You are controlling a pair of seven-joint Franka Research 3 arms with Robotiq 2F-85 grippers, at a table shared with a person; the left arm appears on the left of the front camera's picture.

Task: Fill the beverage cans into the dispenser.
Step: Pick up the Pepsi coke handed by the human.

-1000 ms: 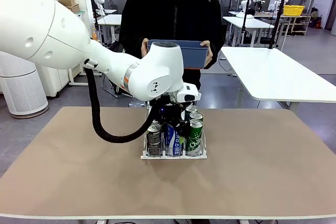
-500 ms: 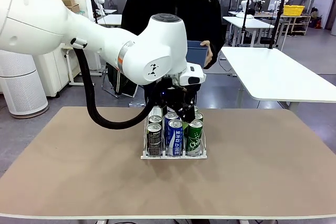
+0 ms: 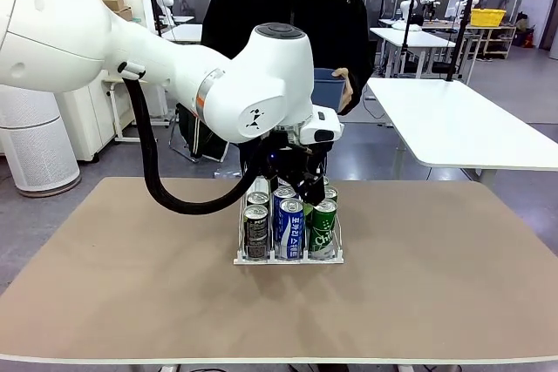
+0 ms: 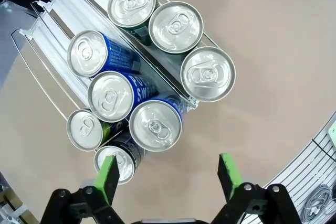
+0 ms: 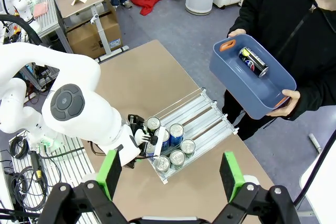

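The clear dispenser (image 3: 288,258) stands mid-table with several beverage cans in its lanes: dark (image 3: 255,231), blue (image 3: 289,228) and green (image 3: 323,226) at the front. My left gripper (image 3: 301,182) hovers just above them, open and holding nothing. In the left wrist view the left gripper (image 4: 168,174) hangs over the front blue can (image 4: 156,126), with green cans (image 4: 208,73) in one lane and dark cans (image 4: 84,129) in the other. My right gripper (image 5: 170,177) is open high above the table. One more dark can (image 5: 253,61) lies in the person's bin.
A person at the far side holds a blue plastic bin (image 5: 252,85) in both hands, above and behind the dispenser (image 5: 207,111). The bin (image 3: 327,89) is partly hidden by my left arm. Bare tabletop lies on either side of the rack.
My left gripper has lifted off the dispenser, leaving a blue can at the front of the middle lane. In the last half second it barely moved.
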